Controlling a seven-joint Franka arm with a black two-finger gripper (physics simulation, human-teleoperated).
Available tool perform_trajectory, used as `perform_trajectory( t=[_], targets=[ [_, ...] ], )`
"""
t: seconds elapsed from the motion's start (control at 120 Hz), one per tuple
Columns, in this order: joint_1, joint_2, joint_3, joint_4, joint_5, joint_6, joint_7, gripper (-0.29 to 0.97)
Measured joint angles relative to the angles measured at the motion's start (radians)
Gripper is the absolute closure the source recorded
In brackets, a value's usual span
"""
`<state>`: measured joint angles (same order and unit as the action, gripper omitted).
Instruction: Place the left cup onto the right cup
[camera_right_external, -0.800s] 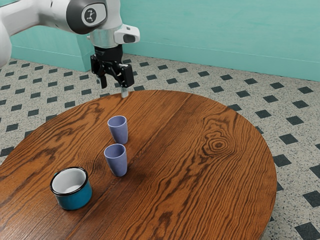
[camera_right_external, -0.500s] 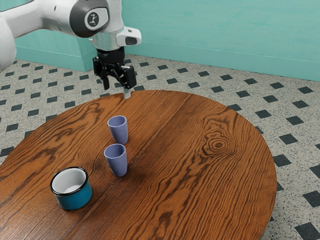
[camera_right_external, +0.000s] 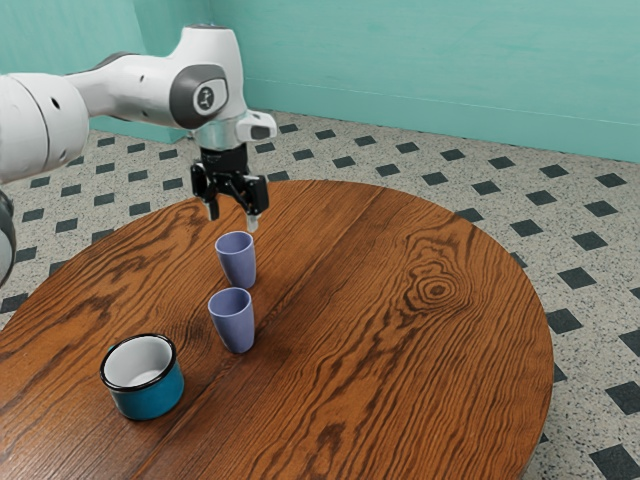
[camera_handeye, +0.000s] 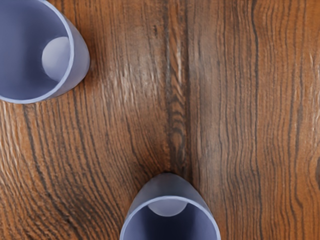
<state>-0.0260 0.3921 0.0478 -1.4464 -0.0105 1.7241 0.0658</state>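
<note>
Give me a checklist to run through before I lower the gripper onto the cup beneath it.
1. Gripper open and holding nothing: ok, the fingers stand apart.
2. Gripper over the far cup: ok, it hovers just above the rim, and the wrist view shows this cup right under the hand.
3. Far cup upright, mouth up: ok.
4. Near cup upright, mouth up, ready to receive: ok.
5. Cups apart from each other: ok, a gap shows between them in the wrist view.
6. Teal bowl out of the way: ok, it stands beyond the near cup, away from the gripper.
7. Fingers lined up to straddle the far cup's wall: cannot tell.
</note>
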Motion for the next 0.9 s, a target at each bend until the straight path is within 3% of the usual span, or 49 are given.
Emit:
perform_trajectory(
  t=[0.433, 0.9],
  targets=[
    [0.041, 0.169, 0.011, 0.099, -0.018, 0.131, 0.107, 0.16],
    [0.058, 0.283, 0.032, 0.167, -0.059, 0.165, 0.205, 0.19]
  ],
)
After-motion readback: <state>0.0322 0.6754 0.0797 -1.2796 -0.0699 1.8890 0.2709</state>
